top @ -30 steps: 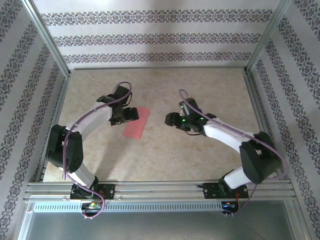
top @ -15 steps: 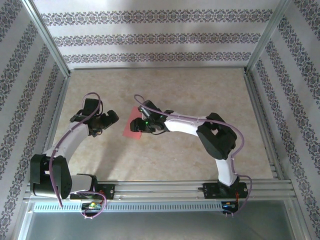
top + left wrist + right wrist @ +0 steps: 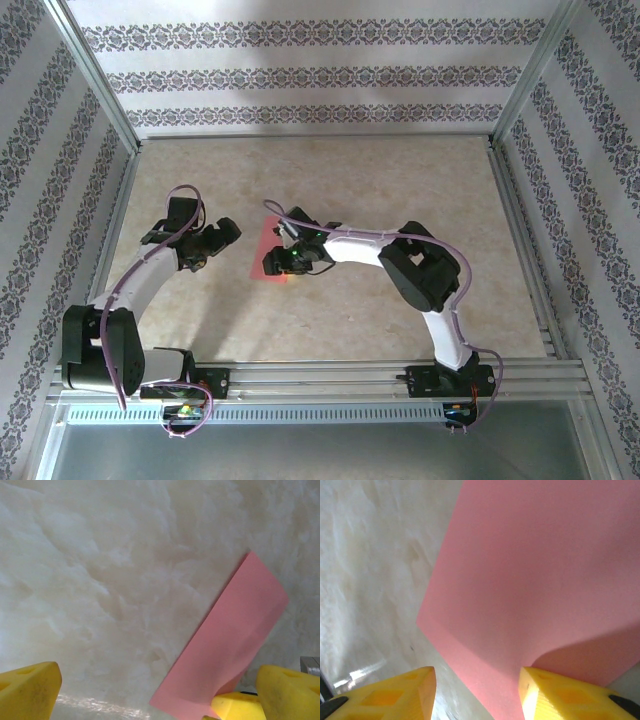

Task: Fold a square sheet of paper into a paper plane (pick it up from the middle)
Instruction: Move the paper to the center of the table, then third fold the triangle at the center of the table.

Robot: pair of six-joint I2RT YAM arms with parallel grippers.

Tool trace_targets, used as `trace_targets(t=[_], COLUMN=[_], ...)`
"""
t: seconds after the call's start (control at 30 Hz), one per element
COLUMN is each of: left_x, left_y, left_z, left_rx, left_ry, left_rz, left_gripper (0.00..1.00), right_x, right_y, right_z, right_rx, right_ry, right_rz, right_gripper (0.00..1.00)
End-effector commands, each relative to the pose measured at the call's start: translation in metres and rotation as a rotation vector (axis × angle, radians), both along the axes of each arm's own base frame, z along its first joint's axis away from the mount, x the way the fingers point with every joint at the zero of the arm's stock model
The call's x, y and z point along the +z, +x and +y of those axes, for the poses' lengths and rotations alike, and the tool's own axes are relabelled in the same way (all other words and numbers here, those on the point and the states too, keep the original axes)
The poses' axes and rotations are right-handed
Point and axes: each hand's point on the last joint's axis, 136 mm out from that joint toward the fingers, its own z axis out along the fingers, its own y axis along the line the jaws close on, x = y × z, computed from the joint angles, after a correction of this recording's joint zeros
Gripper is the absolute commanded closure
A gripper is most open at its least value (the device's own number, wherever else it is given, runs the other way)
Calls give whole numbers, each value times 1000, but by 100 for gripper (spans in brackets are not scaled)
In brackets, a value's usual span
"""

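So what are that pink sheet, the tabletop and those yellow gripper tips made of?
Pink sheet: thin matte paper, judging by its sharp edges and faint crease.
Tabletop: pale and marbled with a slight sheen; perhaps laminate or vinyl, hard to tell.
Fingers of the right gripper: smooth yellow, likely plastic, with moulded recesses.

A pale beige, marbled tabletop (image 3: 400, 190) formed the floor of the enclosure, evenly lit with a faint sheen. White wallpaper (image 3: 320, 75) with dark floral bands covered the back and side walls, framed by silver aluminium posts (image 3: 93, 75). Grooved aluminium rails (image 3: 320, 378) ran along the near edge.
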Motion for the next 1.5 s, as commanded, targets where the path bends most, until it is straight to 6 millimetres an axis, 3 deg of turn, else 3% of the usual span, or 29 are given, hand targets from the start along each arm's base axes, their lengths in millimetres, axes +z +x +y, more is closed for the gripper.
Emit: trace_targets(t=[0.0,0.13,0.2,0.3,0.37,0.47,0.57,0.73,1.07,1.47], left_x=[5,8,11,15,17,15,12,1,-23,-52], left_y=[8,10,11,11,9,4,-2,-12,-28,-46], left_z=[-12,-26,-34,-47,-56,-72,-87,-109,-141,-173], left_rx=[-48,-105,-133,-171,-196,-224,-242,-269,-298,-339], left_ry=[-72,-135,-165,-195,-210,-243,-280,-305,-360,-395], left_rz=[-43,-65,-75,-85,-84,-72,-56,-10,93,206], left_gripper=[0,0,0,0,0,0,0,1,21,50], right_x=[-33,-35,-21,22,52,71,66,48,8,-49], right_y=[-35,-54,-58,-42,-24,-2,7,15,17,-6], right_z=[-68,-111,-110,-99,-91,-91,-97,-91,-89,-115], right_rx=[128,234,269,217,107,-101,-266,-373,-406,-465], right_ry=[-173,-228,-174,-78,-18,8,-21,-47,-79,-94], right_rz=[84,96,90,11,-53,-97,-96,-47,40,201], right_gripper=[49,49,49,48,48,47,47,53,58,58])
